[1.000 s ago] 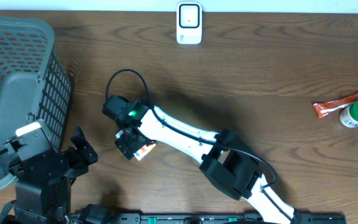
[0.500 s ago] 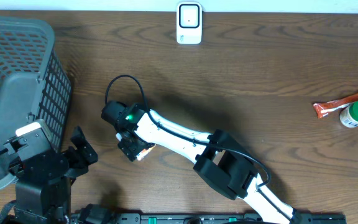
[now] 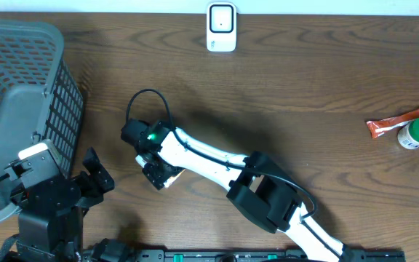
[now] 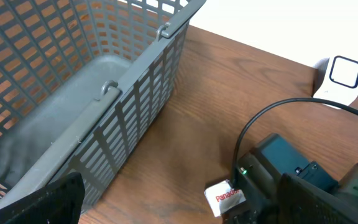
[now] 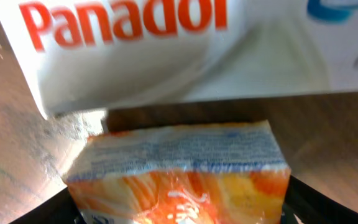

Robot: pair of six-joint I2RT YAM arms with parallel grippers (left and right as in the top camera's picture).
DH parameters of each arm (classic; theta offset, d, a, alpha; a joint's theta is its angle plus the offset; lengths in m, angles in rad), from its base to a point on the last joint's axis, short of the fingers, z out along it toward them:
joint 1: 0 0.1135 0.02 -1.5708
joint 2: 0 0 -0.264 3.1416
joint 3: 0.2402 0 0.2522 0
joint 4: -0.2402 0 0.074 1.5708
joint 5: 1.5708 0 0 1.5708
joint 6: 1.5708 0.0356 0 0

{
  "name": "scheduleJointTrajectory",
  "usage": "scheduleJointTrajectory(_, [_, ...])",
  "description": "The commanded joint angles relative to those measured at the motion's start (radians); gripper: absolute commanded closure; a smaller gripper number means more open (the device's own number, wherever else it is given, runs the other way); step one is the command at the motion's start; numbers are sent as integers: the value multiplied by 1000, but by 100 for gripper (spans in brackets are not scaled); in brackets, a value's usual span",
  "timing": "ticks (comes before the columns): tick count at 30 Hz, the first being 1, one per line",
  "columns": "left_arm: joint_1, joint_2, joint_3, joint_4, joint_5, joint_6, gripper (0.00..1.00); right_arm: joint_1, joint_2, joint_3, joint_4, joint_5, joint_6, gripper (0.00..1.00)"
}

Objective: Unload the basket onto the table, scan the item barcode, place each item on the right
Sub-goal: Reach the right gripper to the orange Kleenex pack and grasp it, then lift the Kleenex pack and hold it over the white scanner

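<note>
The scan looks barely begun: lower left of centre on the table (image 3: 326, 87), the right tool (image 3: 156, 173) straddles the orange packet (image 5: 179, 168) beside the Panadol box (image 5: 166, 50), though I cannot tell whether it pinches it, the scanner (image 3: 221, 28) sits well apart at top centre, and the left tool (image 3: 97, 172) is spread and empty.

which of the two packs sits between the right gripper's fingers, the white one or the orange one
The orange pack: it lies between the fingers of the right gripper, while the white Panadol box lies just beyond their tips.
</note>
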Motion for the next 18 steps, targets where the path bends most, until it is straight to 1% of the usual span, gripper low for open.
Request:
scheduleJointTrajectory(1, [-1, -1, 13, -2, -6, 6, 2, -43, 32, 1, -20, -90, 7, 27])
scheduleJointTrajectory(7, [-1, -1, 13, -2, -6, 6, 2, -126, 32, 4, -27, -165, 6, 39])
scheduleJointTrajectory(14, [-1, -1, 13, -2, -6, 6, 2, -196, 31, 25, -55, -175, 6, 38])
scheduleJointTrajectory(18, [-1, -1, 13, -2, -6, 6, 2, -248, 30, 90, -124, -175, -6, 38])
